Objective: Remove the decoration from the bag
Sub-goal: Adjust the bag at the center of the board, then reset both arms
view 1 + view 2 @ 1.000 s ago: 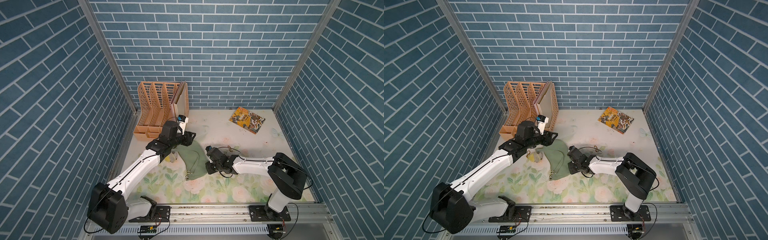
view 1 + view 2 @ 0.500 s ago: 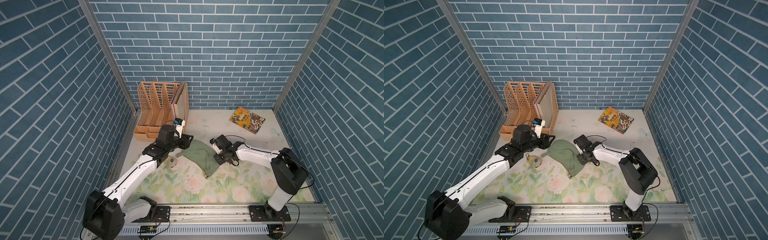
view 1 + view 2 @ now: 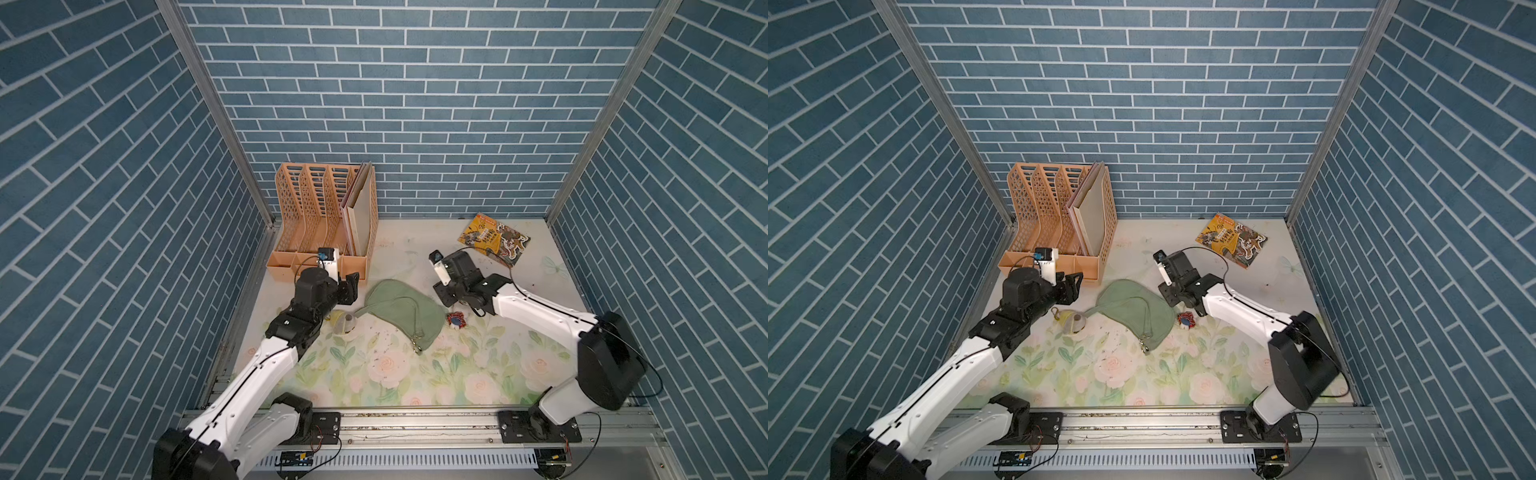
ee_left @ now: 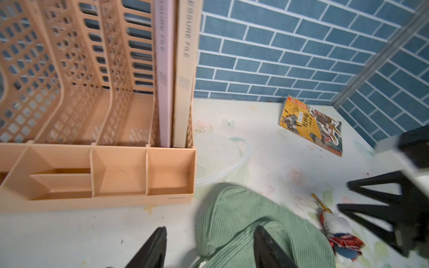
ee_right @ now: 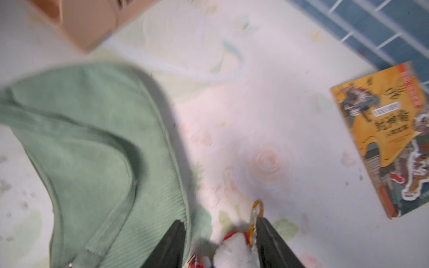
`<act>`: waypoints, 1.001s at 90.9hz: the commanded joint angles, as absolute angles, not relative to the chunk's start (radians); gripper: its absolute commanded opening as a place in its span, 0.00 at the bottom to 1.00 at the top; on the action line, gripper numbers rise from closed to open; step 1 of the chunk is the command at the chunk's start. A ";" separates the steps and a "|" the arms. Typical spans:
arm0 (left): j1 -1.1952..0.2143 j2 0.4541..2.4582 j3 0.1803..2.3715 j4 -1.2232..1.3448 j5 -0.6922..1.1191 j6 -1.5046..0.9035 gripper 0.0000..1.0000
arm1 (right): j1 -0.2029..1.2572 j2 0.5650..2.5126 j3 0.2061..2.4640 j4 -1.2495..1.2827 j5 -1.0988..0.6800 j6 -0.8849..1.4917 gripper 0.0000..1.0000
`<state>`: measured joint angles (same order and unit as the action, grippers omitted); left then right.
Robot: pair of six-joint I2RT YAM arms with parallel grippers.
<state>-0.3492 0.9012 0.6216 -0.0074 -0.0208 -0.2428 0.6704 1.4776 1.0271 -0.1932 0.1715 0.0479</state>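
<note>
My right gripper (image 5: 220, 243) hangs over the decoration (image 3: 456, 320), jaws spread, fingers either side of the little white plush; its gold clasp (image 5: 257, 214) lies right against one finger, though I can't tell from the blur whether they truly touch, and nothing is pinched between them. In both top views the decoration lies on the floral mat (image 3: 415, 374) just beside the bag (image 3: 401, 309), off its right-hand edge and apart from the fabric. The bag is flat on the mat between my two arms, strap (image 5: 92, 137) looped over its body, a gold clasp (image 3: 1144, 345) at its near tip. My left gripper (image 4: 209, 246) is open too, holding nothing, one finger above bare mat and the other above the green fabric. Behind it stands the peach file organiser (image 3: 324, 224) with folders (image 4: 174, 69) upright in its rightmost slot. A yellowish-green pouch (image 3: 1070, 322) sits by my left arm, and a yellow book (image 3: 494, 239) lies near the back wall.
</note>
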 commanded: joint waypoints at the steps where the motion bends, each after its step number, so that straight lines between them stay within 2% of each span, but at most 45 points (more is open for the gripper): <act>1: -0.344 0.822 0.449 0.249 -0.266 -0.178 0.75 | 0.615 1.361 0.844 0.157 0.188 0.149 0.92; 3: -0.342 0.816 0.418 0.298 -0.312 -0.179 0.76 | 0.613 1.340 0.802 0.217 0.207 0.120 0.98; 6: -0.342 0.819 0.381 0.358 -0.379 -0.185 0.79 | 0.601 1.321 0.757 0.296 0.248 0.084 0.99; 24: -0.318 0.930 0.307 0.573 -0.675 -0.145 0.89 | 0.355 1.316 0.649 0.439 0.494 0.089 1.00; 30: -0.287 0.973 0.275 0.653 -0.704 -0.132 0.91 | 0.266 1.301 0.581 0.497 0.530 0.104 1.00; 34: -0.266 1.003 0.261 0.702 -0.712 -0.142 0.98 | 0.233 1.299 0.540 0.541 0.555 0.103 1.00; 37: -0.250 1.023 0.253 0.721 -0.712 -0.155 0.99 | 0.215 1.303 0.514 0.568 0.565 0.099 1.00; 43: -0.229 1.060 0.226 0.785 -0.686 -0.149 0.99 | 0.196 1.319 0.466 0.641 0.566 0.076 1.00; 54: -0.201 1.135 0.191 0.936 -0.632 -0.092 1.00 | 0.164 1.370 0.337 0.928 0.550 0.027 1.00; 60: -0.164 1.167 0.170 1.008 -0.553 -0.092 1.00 | 0.144 1.399 0.287 1.047 0.508 0.014 1.00; 69: -0.098 1.216 0.126 1.137 -0.385 -0.112 1.00 | 0.124 1.402 0.257 1.110 0.423 0.005 1.00; 77: -0.076 1.282 0.103 1.258 -0.320 -0.076 0.99 | 0.118 1.424 0.217 1.212 0.351 0.001 1.00; 91: -0.072 1.370 0.147 1.292 -0.173 0.005 1.00 | 0.119 1.480 0.172 1.346 0.257 -0.040 1.00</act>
